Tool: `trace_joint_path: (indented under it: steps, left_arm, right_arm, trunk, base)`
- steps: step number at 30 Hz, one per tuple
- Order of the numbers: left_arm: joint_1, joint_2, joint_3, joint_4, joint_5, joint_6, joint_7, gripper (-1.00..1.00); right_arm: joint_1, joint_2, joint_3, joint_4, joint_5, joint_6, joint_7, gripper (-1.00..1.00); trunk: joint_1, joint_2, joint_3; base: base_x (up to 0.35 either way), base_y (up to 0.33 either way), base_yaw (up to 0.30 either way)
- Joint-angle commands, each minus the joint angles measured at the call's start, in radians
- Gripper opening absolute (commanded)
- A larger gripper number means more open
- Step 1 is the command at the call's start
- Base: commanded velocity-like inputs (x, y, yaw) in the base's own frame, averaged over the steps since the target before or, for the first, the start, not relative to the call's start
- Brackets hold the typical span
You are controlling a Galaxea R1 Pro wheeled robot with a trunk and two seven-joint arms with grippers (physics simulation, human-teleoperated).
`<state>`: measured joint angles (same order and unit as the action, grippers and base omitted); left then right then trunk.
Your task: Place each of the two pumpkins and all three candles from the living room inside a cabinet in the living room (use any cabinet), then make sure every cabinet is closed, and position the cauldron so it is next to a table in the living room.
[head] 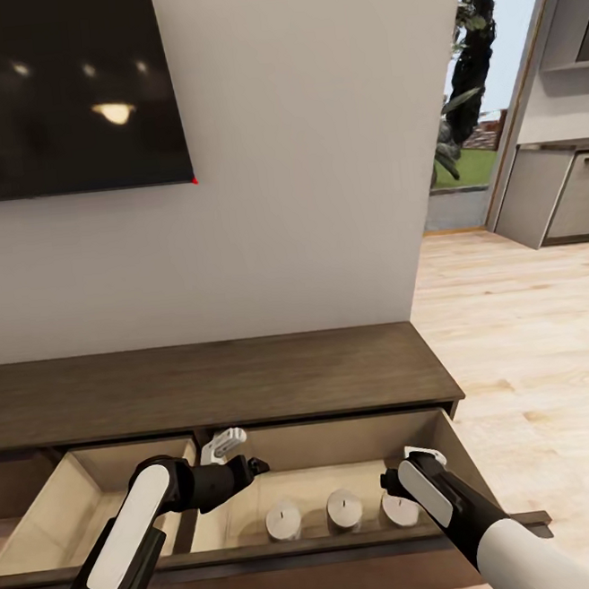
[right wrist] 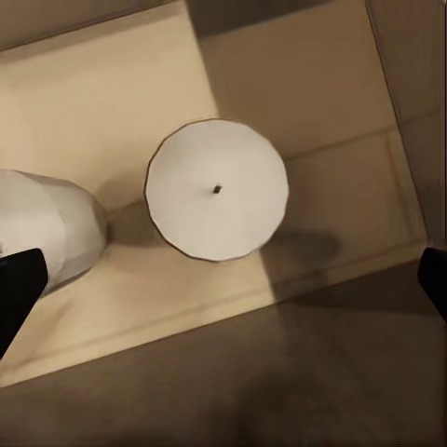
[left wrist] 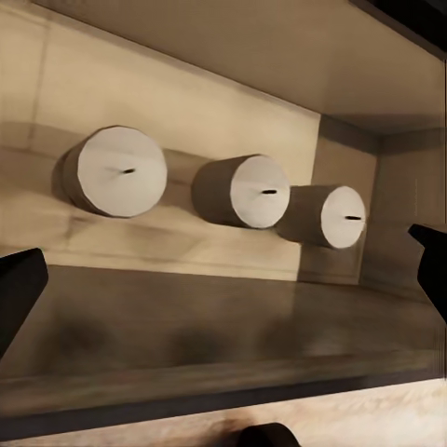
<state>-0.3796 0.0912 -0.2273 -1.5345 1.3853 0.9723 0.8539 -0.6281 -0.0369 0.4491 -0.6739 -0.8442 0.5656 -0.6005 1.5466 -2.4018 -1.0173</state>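
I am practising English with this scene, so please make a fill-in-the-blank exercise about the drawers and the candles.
1. The number of white candles standing in the open drawer is ____.
2. Both drawers of the dark-brown cabinet are pulled ____.
3. On the wall above the cabinet hangs a black ____.
4. The right end effector hovers over a candle with its fingers ____.

Missing words: three; open; television; open

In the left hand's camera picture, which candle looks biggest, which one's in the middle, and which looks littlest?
1. The candle at one end looks biggest.
2. The middle candle.
3. The candle by the drawer's corner looks littlest.
That may just be nearness to the camera; from the head view they look alike.
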Motion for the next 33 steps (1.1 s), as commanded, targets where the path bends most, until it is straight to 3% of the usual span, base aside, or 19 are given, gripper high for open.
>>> trace_joint_path:
  steps: [1, 33]
  left_arm:
    - [-0.001, 0.001, -0.001, -0.001, 0.009, 0.0, 0.011, 1.0]
    - [-0.001, 0.001, 0.005, 0.007, 0.006, 0.0, 0.016, 1.0]
  right_arm:
    - [-0.001, -0.001, 0.006, -0.001, -0.009, 0.002, -0.009, 1.0]
    - [-0.001, -0.002, 0.004, -0.004, -0.019, 0.014, -0.007, 1.0]
  trunk:
    - [-0.004, 0.007, 0.002]
    - [-0.127, 0.231, 0.102]
  base:
    - [0.0, 0.0, 0.0]
    - [-0.034, 0.007, 0.0]
